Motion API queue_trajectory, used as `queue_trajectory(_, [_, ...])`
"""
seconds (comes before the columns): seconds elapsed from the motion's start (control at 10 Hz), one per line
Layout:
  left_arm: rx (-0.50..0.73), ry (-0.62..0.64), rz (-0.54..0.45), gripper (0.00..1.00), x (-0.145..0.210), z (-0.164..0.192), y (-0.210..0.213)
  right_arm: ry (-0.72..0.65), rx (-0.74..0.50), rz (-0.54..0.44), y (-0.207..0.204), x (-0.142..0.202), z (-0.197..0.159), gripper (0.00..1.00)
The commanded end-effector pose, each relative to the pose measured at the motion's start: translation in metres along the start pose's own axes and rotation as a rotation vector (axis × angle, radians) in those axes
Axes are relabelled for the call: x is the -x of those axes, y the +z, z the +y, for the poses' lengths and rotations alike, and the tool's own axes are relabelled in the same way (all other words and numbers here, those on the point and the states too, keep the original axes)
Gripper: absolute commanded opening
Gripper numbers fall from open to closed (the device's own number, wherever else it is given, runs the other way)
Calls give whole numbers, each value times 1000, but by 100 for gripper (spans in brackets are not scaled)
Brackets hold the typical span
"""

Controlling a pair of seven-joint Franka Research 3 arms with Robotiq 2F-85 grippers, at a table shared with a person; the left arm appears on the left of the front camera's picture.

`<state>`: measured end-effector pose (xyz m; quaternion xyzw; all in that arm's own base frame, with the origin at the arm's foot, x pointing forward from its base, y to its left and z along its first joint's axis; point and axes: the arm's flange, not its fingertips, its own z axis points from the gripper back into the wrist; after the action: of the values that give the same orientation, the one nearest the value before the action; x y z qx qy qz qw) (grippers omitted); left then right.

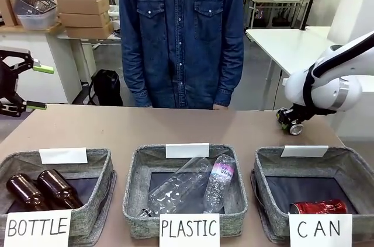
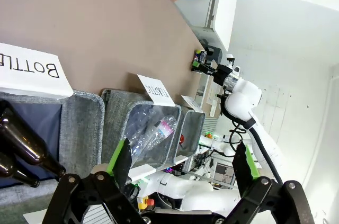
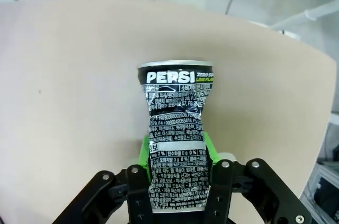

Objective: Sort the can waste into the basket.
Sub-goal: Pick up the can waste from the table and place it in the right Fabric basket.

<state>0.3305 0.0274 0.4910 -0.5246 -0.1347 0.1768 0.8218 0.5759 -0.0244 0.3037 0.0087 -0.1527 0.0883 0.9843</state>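
The right gripper [image 3: 177, 152] was clamped on the crumpled black can [image 3: 176, 152] at the table's [image 1: 175, 127] far right edge. The red can [image 1: 318, 207] lay in the CAN basket [image 1: 267, 168] — the left gripper [image 1: 26, 86] hung open, well apart.

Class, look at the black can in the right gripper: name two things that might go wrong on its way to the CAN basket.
1. The black can is crumpled and pinched low by the right gripper, so it may tilt or slip.
2. The red can already lies in the CAN basket; a drop onto it might bounce or roll.
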Motion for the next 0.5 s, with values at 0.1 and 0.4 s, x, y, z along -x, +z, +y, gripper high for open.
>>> queue_trajectory(0.1, [2,-13,8,100,0,0,3,-5,5,11,1,-1,-1,0])
queue_trajectory(0.4, [2,-13,8,100,0,0,3,5,7,-1,7,1,-1,0])
